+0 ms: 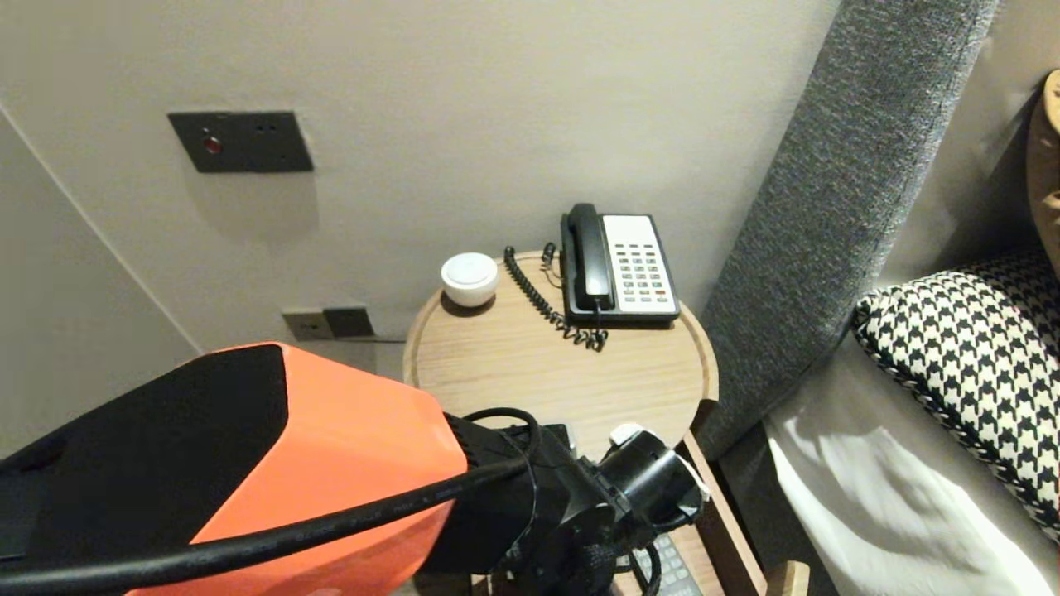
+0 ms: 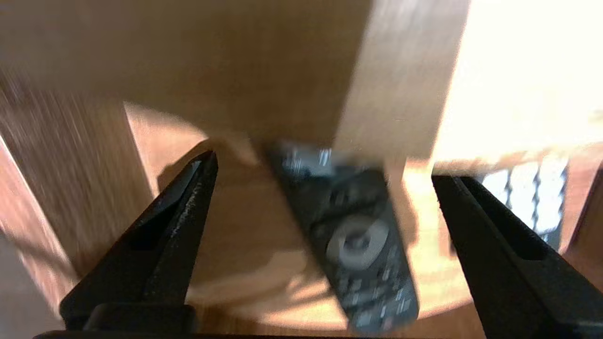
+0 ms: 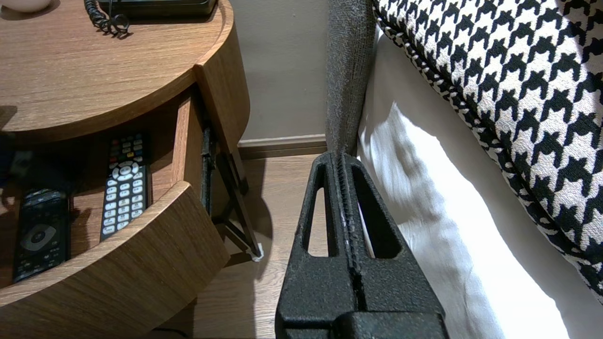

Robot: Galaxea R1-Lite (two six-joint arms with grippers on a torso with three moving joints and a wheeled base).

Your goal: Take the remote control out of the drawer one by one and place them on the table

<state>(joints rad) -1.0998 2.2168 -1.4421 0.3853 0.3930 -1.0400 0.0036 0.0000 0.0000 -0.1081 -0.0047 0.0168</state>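
Observation:
A dark remote [image 2: 353, 245] with a grey ring pad lies flat on the floor of the open wooden drawer [image 2: 235, 226], partly under the tabletop's edge. My left gripper [image 2: 325, 167] hangs over it, open, its fingers wide to either side and touching nothing. A second remote [image 2: 523, 188] with white buttons lies beside it. From the right wrist, both show in the drawer: the dark remote [image 3: 40, 233] and the white-buttoned remote [image 3: 125, 188]. My right gripper [image 3: 340, 157] is shut and empty, parked low beside the bed.
On the round wooden bedside table [image 1: 538, 364] stand a telephone [image 1: 617, 265] with a coiled cord and a small white round object [image 1: 469, 279]. A grey headboard [image 1: 828, 207] and a houndstooth pillow [image 1: 977, 348] lie to the right. The curved drawer front [image 3: 118, 263] juts out.

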